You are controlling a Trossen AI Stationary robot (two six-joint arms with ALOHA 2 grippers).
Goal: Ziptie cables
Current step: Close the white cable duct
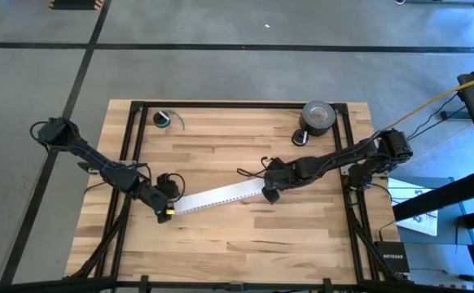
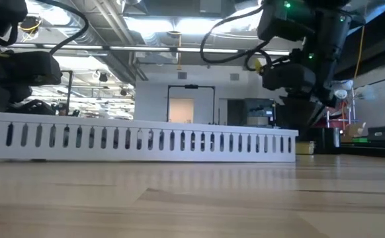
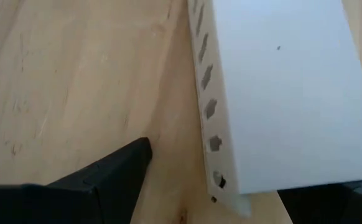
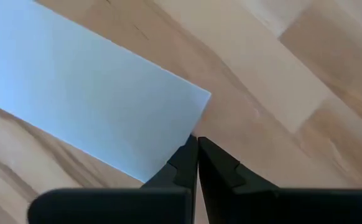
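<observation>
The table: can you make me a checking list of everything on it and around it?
Surface: wooden slat table in a black frame.
Job's things: no wire bundle or black zipties seen.
Clutter: long white slotted strip lying flat mid-table; grey tape roll at the far right corner; small round coil with a green wire at the far left.
Grippers: left gripper open, straddling the strip's left end; right gripper shut, tips at the strip's right end.
Cables: black cords along both arms; a yellow cord off the table's right.
Surroundings: grey floor; a workshop room behind, no people seen.
</observation>
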